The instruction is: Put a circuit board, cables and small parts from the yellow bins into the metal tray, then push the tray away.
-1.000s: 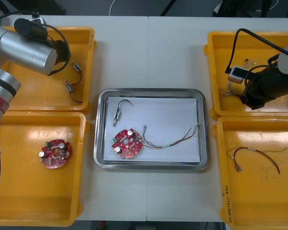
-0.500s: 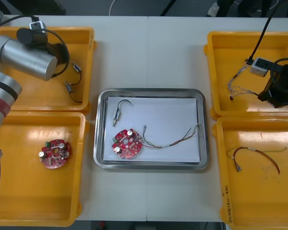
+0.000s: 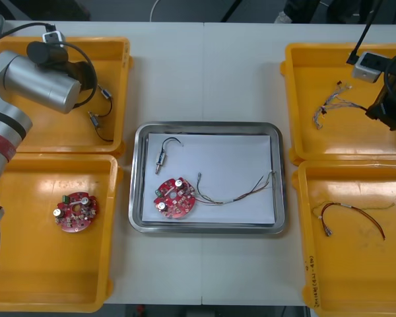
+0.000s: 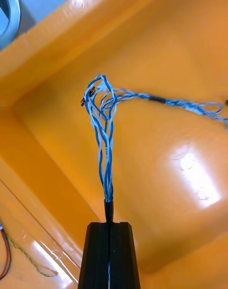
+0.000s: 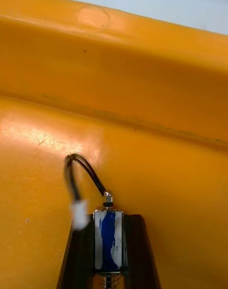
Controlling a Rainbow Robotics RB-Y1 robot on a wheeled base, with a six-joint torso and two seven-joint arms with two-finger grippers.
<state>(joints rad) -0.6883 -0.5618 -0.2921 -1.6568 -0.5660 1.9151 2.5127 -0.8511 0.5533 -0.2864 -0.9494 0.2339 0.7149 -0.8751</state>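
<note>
In the left wrist view my left gripper point(image 5: 108, 244) is closing on a small metal part point(image 5: 108, 234) wrapped in blue and white, low in the far left yellow bin point(image 5: 156, 175). The part's black cable point(image 5: 80, 168) loops to a white plug. My right gripper point(image 4: 109, 227) is shut on the end of a twisted blue and white cable point(image 4: 105, 141). The cable point(image 3: 330, 102) trails over the far right bin point(image 3: 297, 79). The metal tray point(image 3: 137, 178) at centre holds a red circuit board point(image 3: 174, 197), a thin cable point(image 3: 241, 190) and a small metal part point(image 3: 162, 156).
Two more small metal parts with black cables point(image 3: 99, 119) lie in the far left bin point(image 3: 122, 46). A second circuit board point(image 3: 74, 211) rests in the near left bin point(image 3: 26, 277). A red and yellow cable point(image 3: 353, 214) sits in the near right bin point(image 3: 356, 284).
My left gripper is closing on the small metal part. My right arm has risen, lifting the end of the blue and white cable with it.
</note>
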